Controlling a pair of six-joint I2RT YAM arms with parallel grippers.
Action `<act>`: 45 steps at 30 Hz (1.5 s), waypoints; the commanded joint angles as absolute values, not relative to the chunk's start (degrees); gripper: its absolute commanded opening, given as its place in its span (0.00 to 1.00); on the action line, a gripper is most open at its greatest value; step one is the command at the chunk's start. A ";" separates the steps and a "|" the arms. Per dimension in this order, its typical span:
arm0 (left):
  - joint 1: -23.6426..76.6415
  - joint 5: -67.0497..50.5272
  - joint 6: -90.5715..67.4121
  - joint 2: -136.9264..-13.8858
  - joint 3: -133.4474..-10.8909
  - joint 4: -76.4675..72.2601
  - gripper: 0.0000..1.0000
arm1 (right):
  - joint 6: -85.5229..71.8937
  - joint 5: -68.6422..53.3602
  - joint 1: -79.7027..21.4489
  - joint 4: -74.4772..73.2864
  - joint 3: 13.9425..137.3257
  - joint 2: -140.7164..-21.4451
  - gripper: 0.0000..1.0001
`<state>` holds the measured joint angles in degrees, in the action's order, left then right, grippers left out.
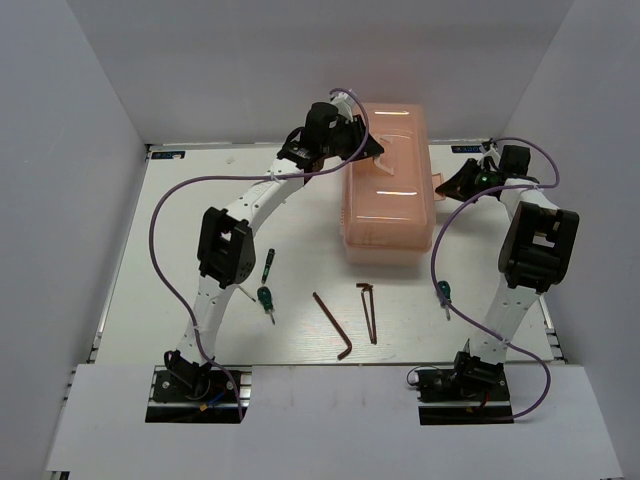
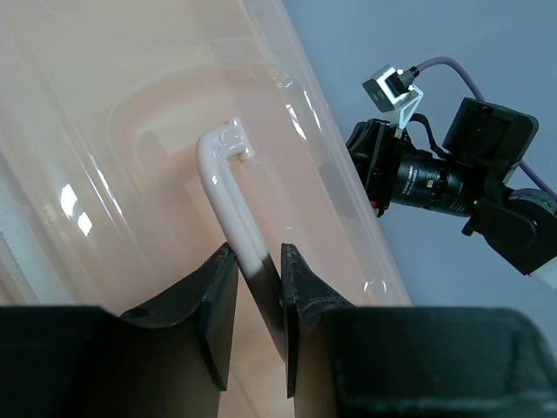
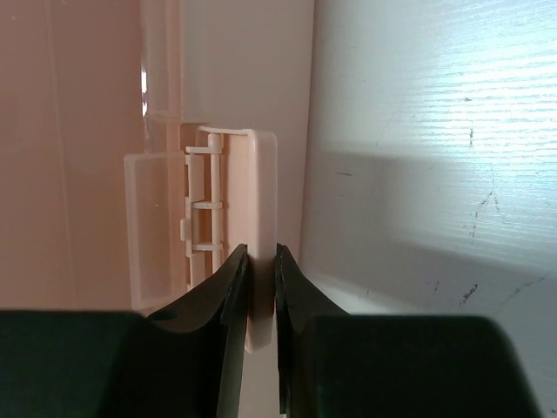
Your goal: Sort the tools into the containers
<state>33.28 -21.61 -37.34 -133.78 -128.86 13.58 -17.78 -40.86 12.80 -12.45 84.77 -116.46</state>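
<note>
The left gripper (image 2: 258, 252) clamped the lid handle (image 2: 219, 170) while the right gripper (image 3: 259, 252) pinched the latch (image 3: 258, 174) of the toolbox (image 1: 390, 215), which likely needed freeing before lifting.

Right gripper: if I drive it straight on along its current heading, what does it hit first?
The right gripper is shut on the side latch, so that latch comes first, right between its fingers. Behind it seems to be the toolbox wall, though depth is unclear.
</note>
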 commanded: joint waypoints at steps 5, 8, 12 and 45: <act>33.75 -19.61 -33.23 -128.25 -129.03 16.96 0.00 | -13.89 -36.04 12.92 -12.83 87.18 -115.49 0.00; 32.44 -18.46 -32.52 -125.69 -127.71 17.58 0.00 | -13.62 -35.25 13.09 -13.71 87.89 -115.93 0.00; 31.20 -17.40 -31.90 -121.82 -124.90 18.11 0.00 | -13.80 -35.24 13.27 -13.89 88.16 -116.80 0.00; 12.40 -8.35 -21.53 -96.07 -81.22 18.11 0.00 | -14.50 -36.56 14.41 -13.80 87.19 -116.45 0.00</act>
